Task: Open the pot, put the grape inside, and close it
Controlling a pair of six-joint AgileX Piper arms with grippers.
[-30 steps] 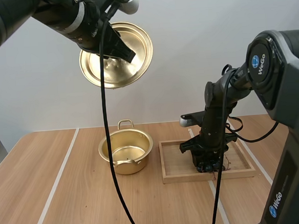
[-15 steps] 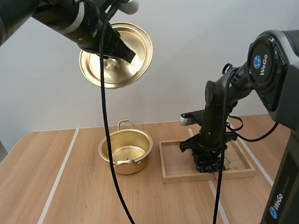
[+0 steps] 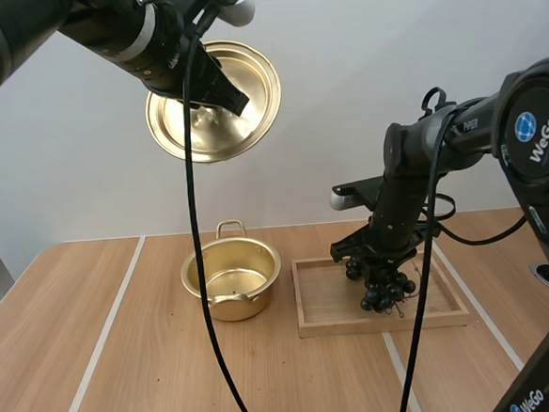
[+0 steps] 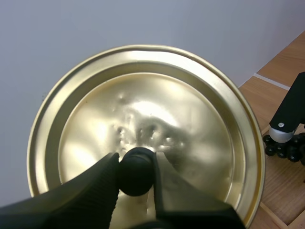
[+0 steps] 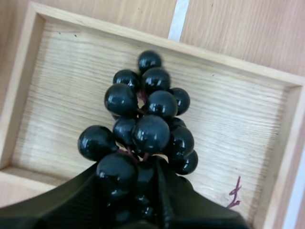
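Seen from above, the left hand [image 3: 224, 92] is holding the lid [image 3: 214, 125] high above the pot [image 3: 234, 308], and the right hand [image 3: 381, 272] is dangling the grapes [image 3: 386, 292] over the tray [image 3: 330, 327]. At the left wrist, fingers [image 4: 90, 191] are clamping the lid's knob [image 4: 136, 171]. At the right wrist, fingers [image 5: 62, 200] are pinching the grapes' top berries. Being light, slick and loose, they probably want a stem-end grip.

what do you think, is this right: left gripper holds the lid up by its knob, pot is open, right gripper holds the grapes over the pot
Not quite: the high view shows the right gripper holding the grapes over the wooden tray, not the pot. The rest stands: left gripper holds the lid up by its knob, pot open.
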